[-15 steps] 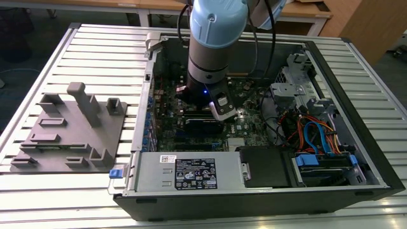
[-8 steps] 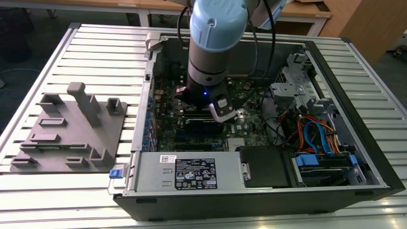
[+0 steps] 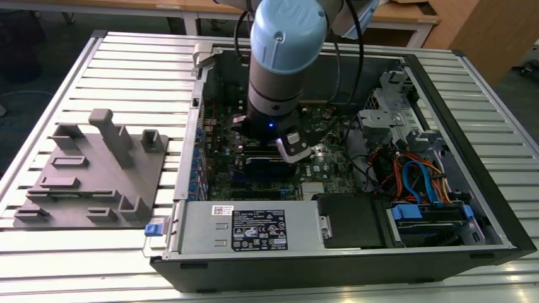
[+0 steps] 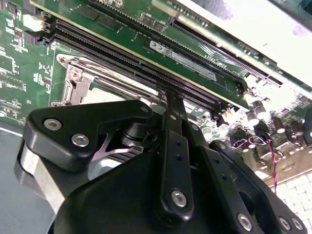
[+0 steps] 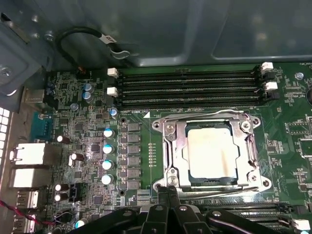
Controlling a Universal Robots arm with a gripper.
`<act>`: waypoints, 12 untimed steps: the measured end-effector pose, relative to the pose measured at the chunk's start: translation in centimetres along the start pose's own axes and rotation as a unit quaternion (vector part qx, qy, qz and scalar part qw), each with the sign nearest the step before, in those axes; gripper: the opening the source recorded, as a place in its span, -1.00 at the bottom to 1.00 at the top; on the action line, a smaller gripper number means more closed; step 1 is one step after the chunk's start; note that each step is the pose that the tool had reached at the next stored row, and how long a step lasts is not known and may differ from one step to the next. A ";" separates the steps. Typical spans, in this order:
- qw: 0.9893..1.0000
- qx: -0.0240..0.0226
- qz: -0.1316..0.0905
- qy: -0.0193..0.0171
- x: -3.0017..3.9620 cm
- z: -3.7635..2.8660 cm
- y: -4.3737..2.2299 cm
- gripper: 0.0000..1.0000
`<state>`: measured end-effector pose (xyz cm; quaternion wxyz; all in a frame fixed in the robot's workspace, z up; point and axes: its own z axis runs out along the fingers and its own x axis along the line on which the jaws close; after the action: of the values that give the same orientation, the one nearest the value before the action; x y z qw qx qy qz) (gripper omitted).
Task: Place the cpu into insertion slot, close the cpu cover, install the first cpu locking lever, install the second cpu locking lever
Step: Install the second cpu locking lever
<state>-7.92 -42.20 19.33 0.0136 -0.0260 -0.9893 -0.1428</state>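
Silvery and pale-faced, the cpu lies flat in the insertion slot, the cpu cover closed around it as a thin metal frame. Just beside the socket's edge, the gripper has its black fingers pressed together.

My arm hangs straight down, wrist low; my gripper points downward, its jaws drawn together into one narrow tip.

You will find little legible text: the small print on the power supply label cannot be made out.
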 end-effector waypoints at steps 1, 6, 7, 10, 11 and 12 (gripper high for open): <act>1.000 -0.001 0.000 0.000 0.02 0.03 -0.01 -0.80; 1.000 -0.007 0.000 0.000 0.07 0.27 -0.06 -0.80; 1.000 -0.009 0.000 0.000 0.07 0.34 -0.07 -0.80; 1.000 -0.011 0.000 0.001 0.08 0.45 -0.08 -0.80; 1.000 -0.012 0.000 0.001 0.10 0.47 -0.07 -0.80; 1.000 -0.013 0.000 0.001 0.15 0.48 -0.05 -0.80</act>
<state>-8.08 -42.11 18.86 0.0140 -0.0259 -0.9874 -0.1556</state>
